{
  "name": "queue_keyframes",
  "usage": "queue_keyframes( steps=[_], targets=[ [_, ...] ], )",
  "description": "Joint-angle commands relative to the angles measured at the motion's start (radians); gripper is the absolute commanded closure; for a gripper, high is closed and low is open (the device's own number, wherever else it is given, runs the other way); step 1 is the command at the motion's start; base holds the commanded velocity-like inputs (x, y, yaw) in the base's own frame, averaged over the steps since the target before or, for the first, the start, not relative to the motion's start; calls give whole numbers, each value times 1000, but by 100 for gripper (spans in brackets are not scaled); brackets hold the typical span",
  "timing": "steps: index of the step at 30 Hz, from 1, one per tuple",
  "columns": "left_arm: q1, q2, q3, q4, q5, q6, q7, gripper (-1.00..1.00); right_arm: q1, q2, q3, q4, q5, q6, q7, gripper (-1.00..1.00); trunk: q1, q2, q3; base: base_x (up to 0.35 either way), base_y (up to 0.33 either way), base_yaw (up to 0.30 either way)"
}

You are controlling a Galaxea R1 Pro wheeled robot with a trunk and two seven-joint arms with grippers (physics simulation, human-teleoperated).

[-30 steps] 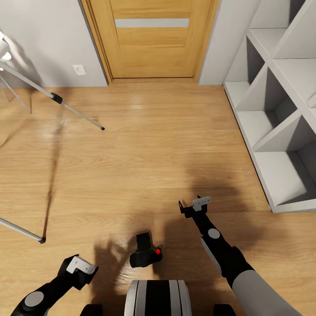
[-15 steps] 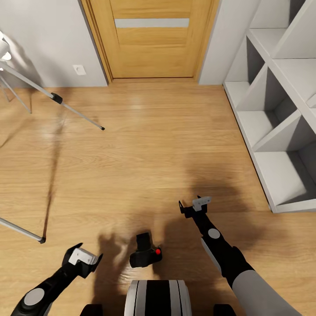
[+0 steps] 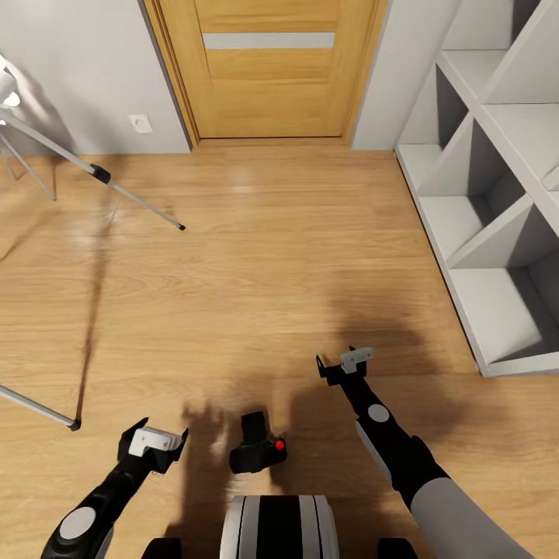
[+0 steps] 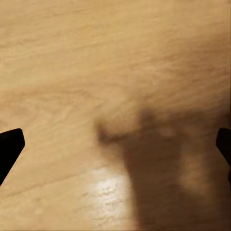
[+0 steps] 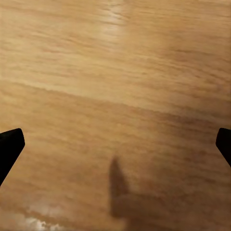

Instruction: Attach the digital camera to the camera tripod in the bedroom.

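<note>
At the top centre we see a closed wooden door (image 3: 268,66), with a white wall socket (image 3: 140,123) to its left. White cube shelves (image 3: 497,194) fill the right edge above the light wood floor (image 3: 264,264).

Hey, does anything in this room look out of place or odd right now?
Yes: the camera lies on the bare wood floor just ahead of the robot's base, not on the tripod, whose legs stand off to the left. Both pincers, left and right, hang open and empty. Nothing looks spilled or broken.
</note>
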Motion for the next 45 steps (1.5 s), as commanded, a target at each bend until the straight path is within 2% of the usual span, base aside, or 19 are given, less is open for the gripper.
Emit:
queue_keyframes(
  steps=[1,5,8,14,15,19,22,23,28,33,45],
  targets=[
    [-5,-4,1,-3,-9,5,8,-100,-1,-1,4,0,0,-2,-4,-100,0,0,-1,0,0,0],
    [-43,-13,2,-3,-9,10,40,-100,-1,-1,4,0,0,-2,-4,-100,0,0,-1,0,0,0],
    [-104,-16,3,11,-9,49,54,-100,-1,-1,4,0,0,-2,-4,-100,0,0,-1,0,0,0],
    [-200,-17,5,39,-9,184,55,-100,-1,-1,4,0,0,-2,-4,-100,0,0,-1,0,0,0],
    [-230,-16,7,45,-9,226,54,-100,-1,-1,4,0,0,-2,-4,-100,0,0,-1,0,0,0],
    [-282,-14,10,59,-9,285,53,-100,-1,-1,4,0,0,-2,-4,-100,0,0,-1,0,0,0],
    [-329,-12,13,77,-9,307,53,-100,-1,-1,4,0,0,-2,-4,-100,0,0,-1,0,0,0],
    [-367,-11,19,98,-9,317,52,-100,-1,-1,4,0,0,-2,-4,-100,0,0,-1,0,0,0],
    [-471,-7,46,186,-9,330,41,-100,-1,-1,4,0,0,-2,-3,-100,0,0,-1,0,0,0],
    [-550,0,79,280,-9,334,-6,-100,-1,-1,4,0,0,-2,-3,-100,0,0,-1,0,0,0],
    [-580,-1,120,325,-9,333,-141,-100,-1,-1,3,0,0,-2,-3,-100,0,0,-1,0,0,0]
  ],
)
